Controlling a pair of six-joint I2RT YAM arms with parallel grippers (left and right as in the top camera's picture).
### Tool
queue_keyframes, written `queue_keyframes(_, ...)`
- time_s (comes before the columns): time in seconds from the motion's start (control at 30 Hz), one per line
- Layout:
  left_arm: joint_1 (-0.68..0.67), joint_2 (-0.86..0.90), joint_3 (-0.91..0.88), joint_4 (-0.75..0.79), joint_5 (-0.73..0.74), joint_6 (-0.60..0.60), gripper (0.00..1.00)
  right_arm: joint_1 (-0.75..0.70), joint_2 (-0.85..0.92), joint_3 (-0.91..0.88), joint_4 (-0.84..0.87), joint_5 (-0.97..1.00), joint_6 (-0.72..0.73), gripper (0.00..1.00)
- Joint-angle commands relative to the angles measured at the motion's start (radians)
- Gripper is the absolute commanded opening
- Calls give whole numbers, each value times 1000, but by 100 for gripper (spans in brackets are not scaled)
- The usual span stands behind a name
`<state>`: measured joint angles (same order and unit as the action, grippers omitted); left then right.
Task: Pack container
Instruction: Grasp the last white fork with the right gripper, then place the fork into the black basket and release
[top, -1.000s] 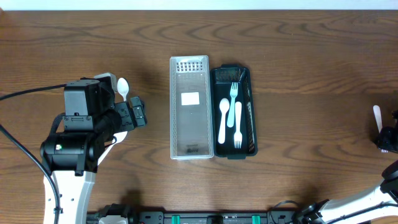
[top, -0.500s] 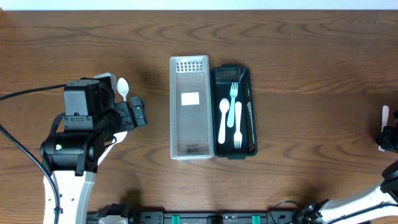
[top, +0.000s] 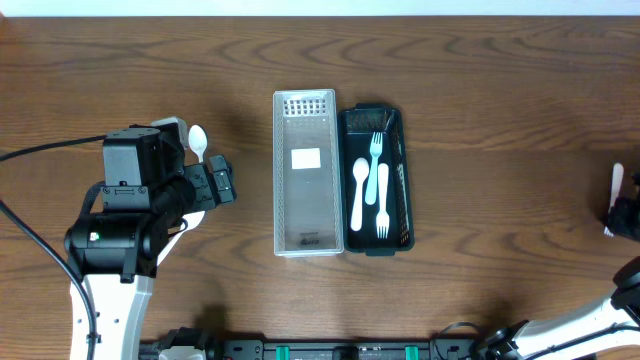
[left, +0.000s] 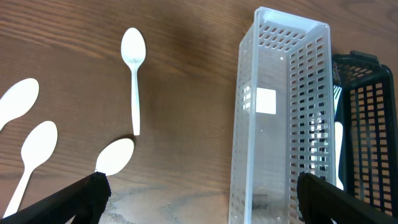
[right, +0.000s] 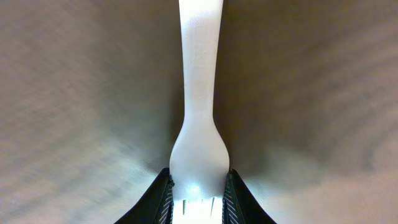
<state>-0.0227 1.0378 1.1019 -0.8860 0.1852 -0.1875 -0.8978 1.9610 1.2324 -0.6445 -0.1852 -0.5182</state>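
Note:
A clear perforated container (top: 305, 172) stands at the table's centre, empty, with a black basket (top: 403, 180) touching its right side. The basket holds a white spoon (top: 358, 192) and two forks (top: 379, 172). My left gripper (top: 216, 184) is open and empty, left of the clear container (left: 280, 124); its fingertips (left: 199, 199) frame the bottom of the left wrist view. Several white spoons (left: 134, 68) lie on the wood beside it. My right gripper (top: 625, 215) sits at the far right edge, shut on a white fork (right: 199, 112) near its tines.
One white spoon (top: 198, 142) shows beside the left arm in the overhead view; the arm wholly or partly hides the others. The black basket's edge (left: 367, 124) appears at the right of the left wrist view. The table is brown wood.
My right gripper has moved a little up the overhead view with the white fork, near the frame edge. The left arm and the containers have not moved.

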Motion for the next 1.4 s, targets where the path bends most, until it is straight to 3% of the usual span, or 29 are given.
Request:
queue_keyframes(0.0,-2,0,19,0,10,-13,98,62,-49,50,5,-74,82,1)
queue_keyframes(0.3,-2,0,19,0,9,-13,98,348,-223,75,-4,-73,320,2)
queue_keyframes(0.6,-2,0,19,-2,9,-13,98,845,-395,117,-161,43,563,2)
queue_keyframes(0.87,-2,0,19,-17,9,-13,98,1232,-419,118,-181,164,879,2)
queue_keyframes(1.1,-2,0,19,-34,9,-13,98,1392,-363,102,-221,209,976,2)
queue_keyframes(1.37,-2,0,19,-34,9,-13,98,1459,-225,101,-324,203,1037,1)
